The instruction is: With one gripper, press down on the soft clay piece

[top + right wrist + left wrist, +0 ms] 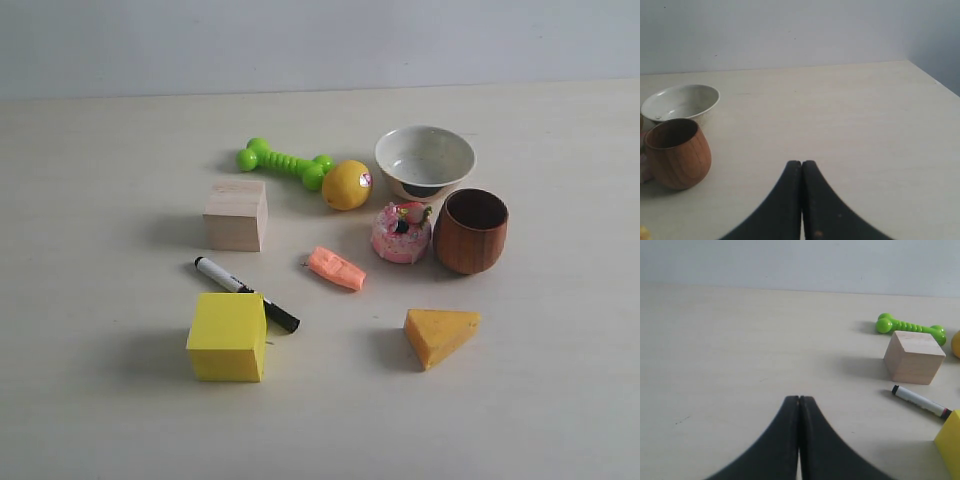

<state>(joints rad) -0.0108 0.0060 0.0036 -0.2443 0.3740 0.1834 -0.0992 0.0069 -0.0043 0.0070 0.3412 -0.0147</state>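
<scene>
The clay piece (336, 268) lies on the table (560, 400) near the middle of the scene. It is a short salmon-orange lump with dents on top, set at a slant. The marker (245, 293) is to its left, the pink doughnut toy (401, 232) just to its far right, and the cheese wedge (441, 334) to its near right. Nothing touches it.

Only the finger ends of each arm show, and only in the wrist views. The left gripper (799, 399) has its two black fingers pressed together with nothing between them. It is held low and pointed out over bare table toward the far wall, with the wooden block (915, 357), the marker (920, 402), the green bone toy (910, 328) and a corner of the yellow block (950, 442) in sight.

The right gripper (801, 163) is likewise clenched and empty, level over bare table, with the wooden cup (677, 152) and the white bowl (681, 101) in sight. Neither gripper is near the clay piece.
</scene>
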